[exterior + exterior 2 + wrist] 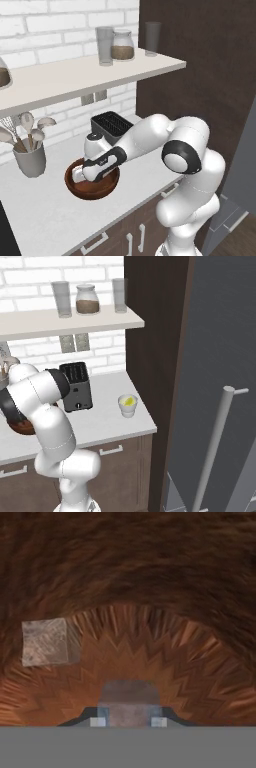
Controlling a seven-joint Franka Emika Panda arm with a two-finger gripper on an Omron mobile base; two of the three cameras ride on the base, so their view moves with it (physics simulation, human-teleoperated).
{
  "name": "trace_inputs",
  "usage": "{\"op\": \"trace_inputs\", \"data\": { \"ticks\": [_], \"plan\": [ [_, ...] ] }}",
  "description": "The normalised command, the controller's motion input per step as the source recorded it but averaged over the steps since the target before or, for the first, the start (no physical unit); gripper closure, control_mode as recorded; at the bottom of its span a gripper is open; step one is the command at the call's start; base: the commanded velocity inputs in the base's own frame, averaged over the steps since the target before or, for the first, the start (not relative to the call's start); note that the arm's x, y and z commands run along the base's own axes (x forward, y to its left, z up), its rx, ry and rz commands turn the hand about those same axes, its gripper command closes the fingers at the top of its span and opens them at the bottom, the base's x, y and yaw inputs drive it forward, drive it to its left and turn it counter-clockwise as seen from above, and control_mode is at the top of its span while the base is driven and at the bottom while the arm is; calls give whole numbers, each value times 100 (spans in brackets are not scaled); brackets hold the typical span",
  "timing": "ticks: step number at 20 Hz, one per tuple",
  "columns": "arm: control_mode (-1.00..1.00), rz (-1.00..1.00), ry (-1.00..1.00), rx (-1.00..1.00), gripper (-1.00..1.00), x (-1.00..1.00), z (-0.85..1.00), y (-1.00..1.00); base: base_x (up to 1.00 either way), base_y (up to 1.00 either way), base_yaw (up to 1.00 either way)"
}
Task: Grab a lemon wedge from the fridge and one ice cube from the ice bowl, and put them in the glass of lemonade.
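Reddish-brown bowl: the ice bowl (92,187) sits on the table (45,210), between the grey utensil cup (30,159) and the toaster (111,124); the arm reaches down into it.
Hand position: gripper (129,709) is low inside the bowl, camera looking along the ribbed inner wall; likely placed there to lift one cube out.
Jaws: a pale grey block sits between the two small tips at the bottom of the hand view, so they appear closed on an ice cube (129,704); the hold cannot be fully confirmed, as the view is blurred there.
Second cube: another ice cube (46,642) rests apart on the bowl's floor, up and to the left in the hand view; greyish, translucent, square-faced, mottled.
Glass of lemonade: short whitish cup (128,405) on the table near the toaster, well apart from the bowl; a yellow-green lemon wedge (129,401) appears to lie in it already.
Fridge: grey door (220,371) with long bar handle, right of the table.
Judgement: ice pickup under way; carry to the cup comes next.
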Motion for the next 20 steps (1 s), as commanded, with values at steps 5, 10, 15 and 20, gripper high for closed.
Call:
{"op": "trace_inputs", "data": {
  "ticks": [5,10,15,20],
  "plan": [
    [-100,0,0,0,100,-2,0,0,0,0,0],
    [-100,0,-3,4,100,-8,22,0,0,0,0],
    [-100,0,-5,6,100,-1,26,-8,0,0,0],
    [-100,0,-4,3,100,-10,14,-4,0,0,0]
  ]
}}
